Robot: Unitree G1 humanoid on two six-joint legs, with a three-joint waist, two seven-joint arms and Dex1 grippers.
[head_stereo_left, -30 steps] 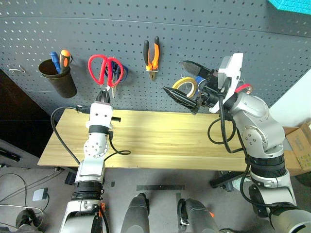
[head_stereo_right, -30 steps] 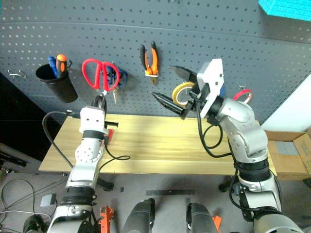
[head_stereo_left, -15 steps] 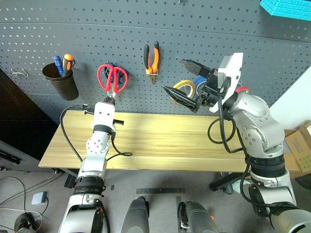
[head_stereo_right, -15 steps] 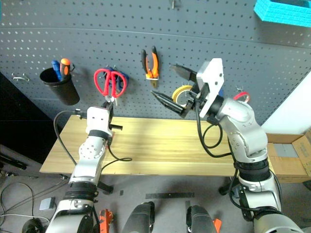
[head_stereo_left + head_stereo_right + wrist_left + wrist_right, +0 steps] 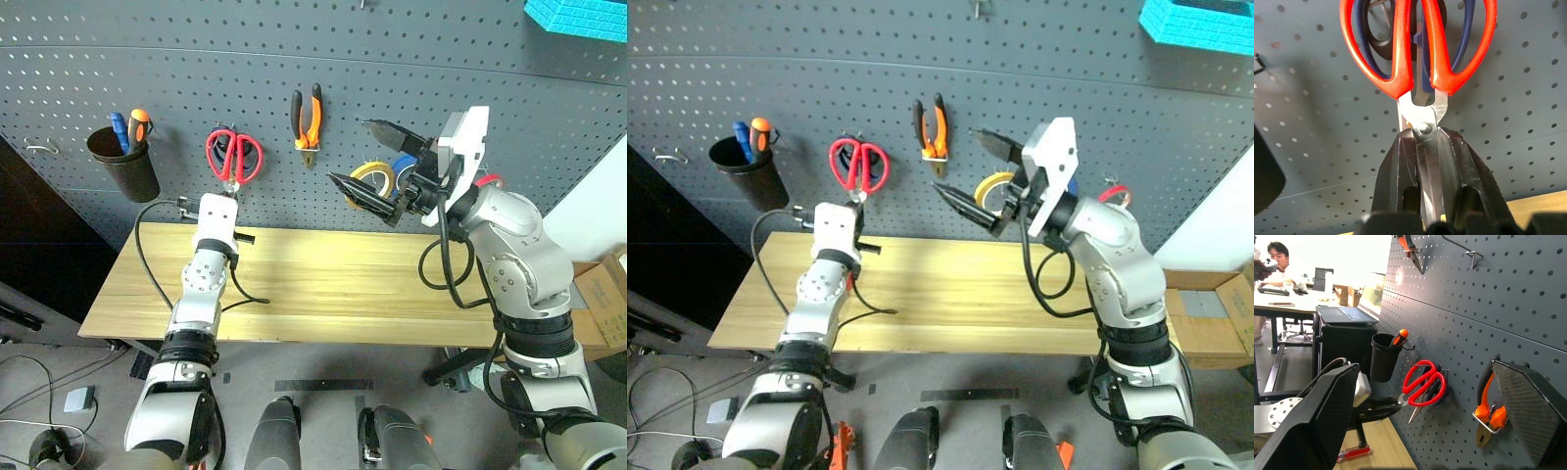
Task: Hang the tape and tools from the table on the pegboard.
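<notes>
My left gripper (image 5: pixel 1422 147) is clamped on the blades of the red-handled scissors (image 5: pixel 1418 54), its two black fingers (image 5: pixel 1398 166) pressing the steel from either side just at the pivot screw. The scissors run straight on from my fingertips, long axis upright against the pegboard (image 5: pixel 196 59): handles uppermost, blades pointing down into my grip. Just behind the red loops lie the blue-handled scissors (image 5: pixel 1466 44), on the same spot of the board. Below my left hand is the table (image 5: pixel 323 284), and on it, near my wrist, the red-handled screwdriver (image 5: pixel 1353 453). Beyond and to the right of that hand hang the pliers (image 5: pixel 306 117), jaws downward. My right gripper (image 5: pixel 380 162) stands wide apart, holding nothing, raised before the board; just past it are the yellow roll (image 5: pixel 374 178), the blue roll (image 5: pixel 404 164) and the red tape (image 5: pixel 490 180).
</notes>
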